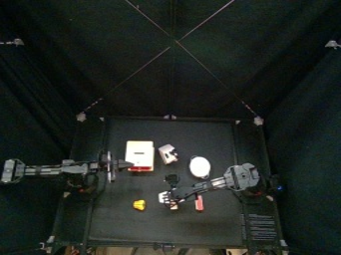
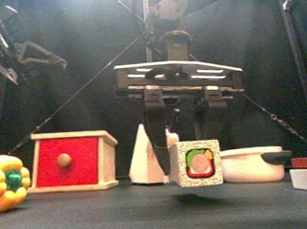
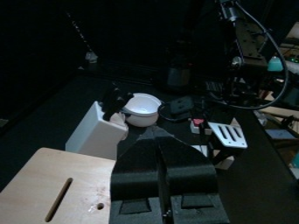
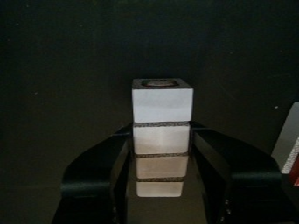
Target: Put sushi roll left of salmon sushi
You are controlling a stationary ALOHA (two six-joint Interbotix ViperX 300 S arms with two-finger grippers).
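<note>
Your right tool (image 2: 177, 113) is already low, with its jaws on either side of the upright sushi roll (image 2: 197, 164) at the table's front, so little or no drop is left; the salmon sushi (image 1: 198, 204) lies just beside it.

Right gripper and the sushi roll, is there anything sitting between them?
No, the stretch is bare. In the right wrist view the right gripper's fingers are at the sushi roll's sides with nothing else in the gap. The front view shows the same.
</note>
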